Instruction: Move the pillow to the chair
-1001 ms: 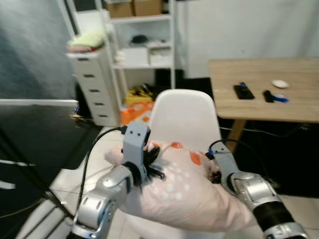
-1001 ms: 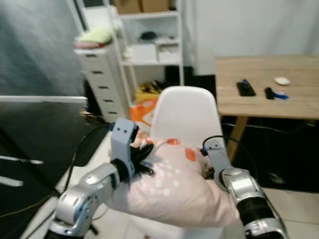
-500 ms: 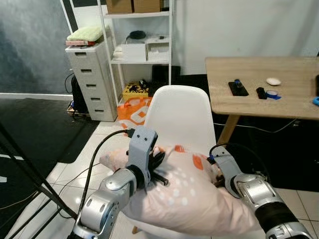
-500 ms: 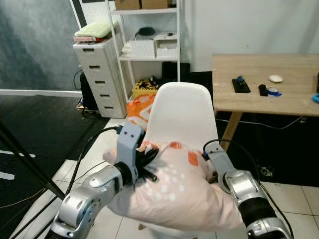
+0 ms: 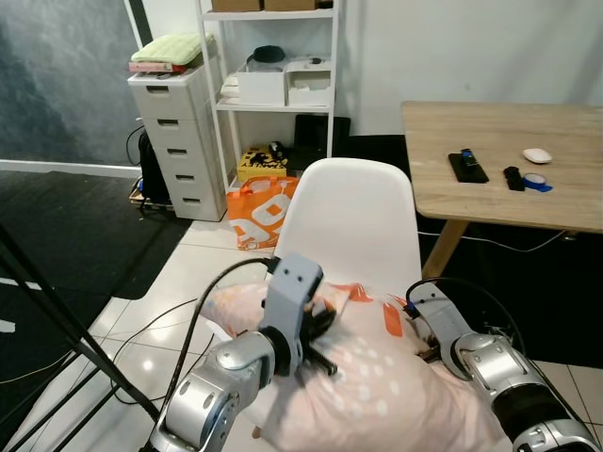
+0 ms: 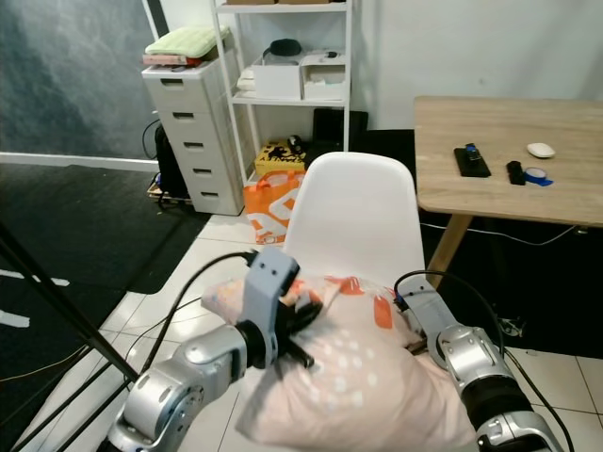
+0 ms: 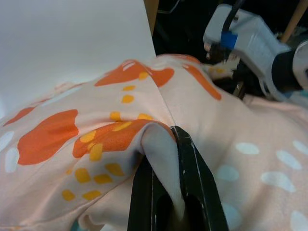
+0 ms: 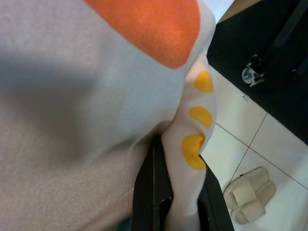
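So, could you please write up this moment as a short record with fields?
pillow: pink with orange and white spots, held up between both arms in front of the chair
left gripper: shut on a fold of the pillow's cover
right gripper: shut on the pillow's edge
chair: white shell chair, facing the robot, directly behind the pillow
table: wooden, to the robot's right, with small items on top
behind: white drawer unit and shelf

Both end effectors [image 7: 163,139] [image 8: 178,144] apparently clamp fabric.
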Robot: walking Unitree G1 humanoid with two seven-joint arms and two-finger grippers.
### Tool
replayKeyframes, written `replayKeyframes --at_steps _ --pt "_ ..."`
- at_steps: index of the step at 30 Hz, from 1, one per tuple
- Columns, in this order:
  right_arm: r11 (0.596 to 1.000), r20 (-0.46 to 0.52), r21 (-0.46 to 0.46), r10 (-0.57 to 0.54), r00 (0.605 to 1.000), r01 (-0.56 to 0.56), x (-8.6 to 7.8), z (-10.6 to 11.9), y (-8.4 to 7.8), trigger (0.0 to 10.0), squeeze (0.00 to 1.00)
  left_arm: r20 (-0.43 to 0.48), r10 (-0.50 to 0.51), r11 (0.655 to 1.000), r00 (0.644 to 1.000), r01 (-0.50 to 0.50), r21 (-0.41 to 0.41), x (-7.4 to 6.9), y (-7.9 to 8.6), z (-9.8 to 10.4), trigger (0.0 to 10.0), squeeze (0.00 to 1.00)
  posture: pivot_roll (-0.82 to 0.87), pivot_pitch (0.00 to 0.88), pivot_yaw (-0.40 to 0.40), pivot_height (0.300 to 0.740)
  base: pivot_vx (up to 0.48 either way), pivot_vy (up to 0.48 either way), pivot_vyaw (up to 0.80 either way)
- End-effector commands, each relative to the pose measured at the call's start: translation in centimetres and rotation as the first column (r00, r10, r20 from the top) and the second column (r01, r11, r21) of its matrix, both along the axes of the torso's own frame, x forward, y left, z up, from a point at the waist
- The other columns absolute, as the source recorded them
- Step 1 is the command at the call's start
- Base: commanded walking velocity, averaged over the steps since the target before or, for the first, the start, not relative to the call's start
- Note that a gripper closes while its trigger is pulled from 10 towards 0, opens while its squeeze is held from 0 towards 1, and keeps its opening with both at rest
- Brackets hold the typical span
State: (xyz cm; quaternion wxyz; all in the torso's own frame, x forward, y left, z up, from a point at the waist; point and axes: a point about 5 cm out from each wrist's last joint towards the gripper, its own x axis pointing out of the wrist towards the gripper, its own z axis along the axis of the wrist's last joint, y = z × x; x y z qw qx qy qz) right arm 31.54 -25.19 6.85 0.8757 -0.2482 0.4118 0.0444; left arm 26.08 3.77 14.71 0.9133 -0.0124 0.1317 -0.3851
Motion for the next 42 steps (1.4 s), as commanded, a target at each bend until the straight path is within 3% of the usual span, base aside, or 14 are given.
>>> replayKeyframes --at_steps 1,5,13,26,29,38,42 --pt "1.0 0.028 -0.012 -0.024 0.999 0.024 0.2 0.2 -0.4 10.0 0.0 0.048 0.004 1.0 0.999 -0.004 0.002 0.1 0.1 1.0 10.0 0.0 -0.23 0.041 0.062 0.735 0.0 0.0 0.0" --pt "0.999 0.09 0.044 -0.022 0.996 0.018 1.1 1.2 0.5 10.0 0.0 0.065 0.089 0.995 0.994 -0.091 0.034 1.1 1.5 1.1 10.0 0.0 -0.22 0.043 0.062 0.71 -0.262 0.0 0.0" --pt "0.999 0.094 0.047 -0.019 0.995 0.015 1.3 1.4 0.7 10.0 0.0 0.077 0.123 0.992 0.989 -0.125 0.022 1.4 2.5 1.3 10.0 0.0 -0.22 0.044 0.061 0.695 -0.452 0.0 0.0" --pt "0.998 0.103 0.057 -0.023 0.994 0.017 1.3 1.4 0.7 10.0 0.0 0.107 0.14 0.989 0.984 -0.144 0.023 1.5 2.6 1.8 10.0 0.0 -0.22 0.045 0.055 0.66 0.0 0.0 0.0" --pt "0.997 0.125 0.074 -0.016 0.992 0.007 1.6 1.6 1.0 10.0 0.0 0.16 0.14 0.99 0.977 -0.143 0.008 1.7 2.8 2.5 10.0 0.0 -0.21 0.039 0.049 0.66 0.0 0.0 0.0" --pt "0.997 0.132 0.072 -0.013 0.991 0.004 1.8 1.9 1.0 10.0 0.0 0.188 0.142 0.99 0.972 -0.139 -0.029 1.7 2.7 3.1 10.0 0.0 -0.22 0.038 0.05 0.66 0.447 0.0 0.0" --pt "0.998 0.127 0.057 -0.032 0.991 0.025 1.5 1.6 0.6 10.0 0.0 0.185 0.122 0.993 0.975 -0.118 -0.033 1.4 2.4 3.2 10.0 0.0 -0.22 0.048 0.056 0.66 0.0 0.0 0.0"
